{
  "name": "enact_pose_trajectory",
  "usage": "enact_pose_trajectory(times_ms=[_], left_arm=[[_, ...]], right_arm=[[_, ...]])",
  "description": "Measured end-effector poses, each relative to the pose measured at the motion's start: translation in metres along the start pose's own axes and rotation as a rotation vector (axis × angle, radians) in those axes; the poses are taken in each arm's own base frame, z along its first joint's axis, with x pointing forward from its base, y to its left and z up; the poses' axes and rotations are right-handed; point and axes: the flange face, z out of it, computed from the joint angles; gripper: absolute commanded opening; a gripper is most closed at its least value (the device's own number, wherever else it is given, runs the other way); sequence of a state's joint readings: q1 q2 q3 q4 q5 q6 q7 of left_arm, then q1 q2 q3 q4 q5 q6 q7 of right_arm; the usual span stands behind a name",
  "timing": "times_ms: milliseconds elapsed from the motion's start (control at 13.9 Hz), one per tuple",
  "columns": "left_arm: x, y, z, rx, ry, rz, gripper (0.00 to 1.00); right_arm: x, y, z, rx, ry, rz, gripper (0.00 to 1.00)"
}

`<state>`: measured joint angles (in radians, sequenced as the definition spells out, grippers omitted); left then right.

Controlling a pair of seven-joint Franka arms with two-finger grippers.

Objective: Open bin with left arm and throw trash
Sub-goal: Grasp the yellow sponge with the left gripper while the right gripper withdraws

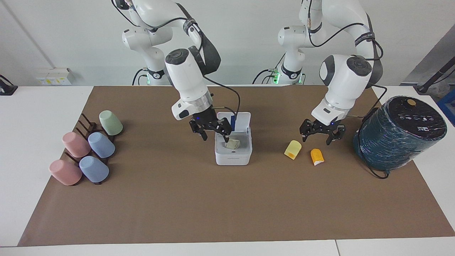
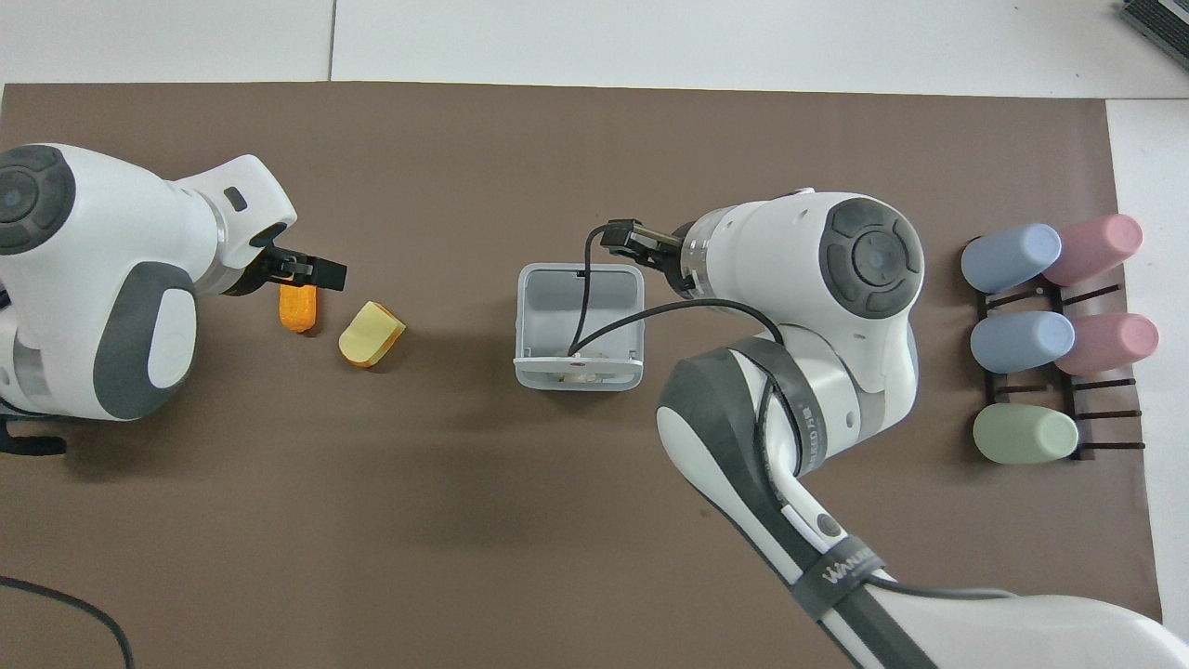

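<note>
The white bin (image 1: 233, 156) stands mid-table with its lid (image 1: 241, 120) raised. The cream paper wad (image 1: 233, 144) lies inside it. My right gripper (image 1: 215, 137) is open and empty, just above the bin's edge toward the right arm's end; it also shows in the overhead view (image 2: 624, 238). The pale yellow piece (image 1: 293, 149) and the orange piece (image 1: 316, 156) lie on the mat beside the bin, toward the left arm's end. My left gripper (image 1: 316, 137) is open and hovers over these two pieces; in the overhead view (image 2: 316, 272) it covers the orange piece's (image 2: 297, 313) end.
A big dark teal wrapped cylinder (image 1: 398, 133) stands at the left arm's end, close to the left arm. A rack of pastel cups (image 1: 89, 149) lies at the right arm's end. A brown mat (image 1: 227, 206) covers the table.
</note>
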<state>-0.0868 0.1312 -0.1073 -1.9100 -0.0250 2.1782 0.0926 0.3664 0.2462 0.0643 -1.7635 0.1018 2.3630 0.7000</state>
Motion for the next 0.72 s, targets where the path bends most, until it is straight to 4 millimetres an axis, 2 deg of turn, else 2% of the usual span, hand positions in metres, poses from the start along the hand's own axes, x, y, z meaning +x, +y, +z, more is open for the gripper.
enact_pose_trajectory(times_ms=[216,432,720], left_arm=[[-0.008,0.013,0.034,-0.003,0.008,0.063,1.0],[-0.015,0.034,0.069,-0.012,-0.01,0.1,1.0],[-0.023,0.036,0.089,-0.015,-0.025,0.161,1.0]], right_arm=[[0.034,0.039,-0.02,-0.095,0.071,-0.117,1.0],[0.066,0.09,-0.058,-0.167,0.059,-0.189,1.0],[0.081,0.144,-0.118,-0.232,0.013,-0.199,1.0]])
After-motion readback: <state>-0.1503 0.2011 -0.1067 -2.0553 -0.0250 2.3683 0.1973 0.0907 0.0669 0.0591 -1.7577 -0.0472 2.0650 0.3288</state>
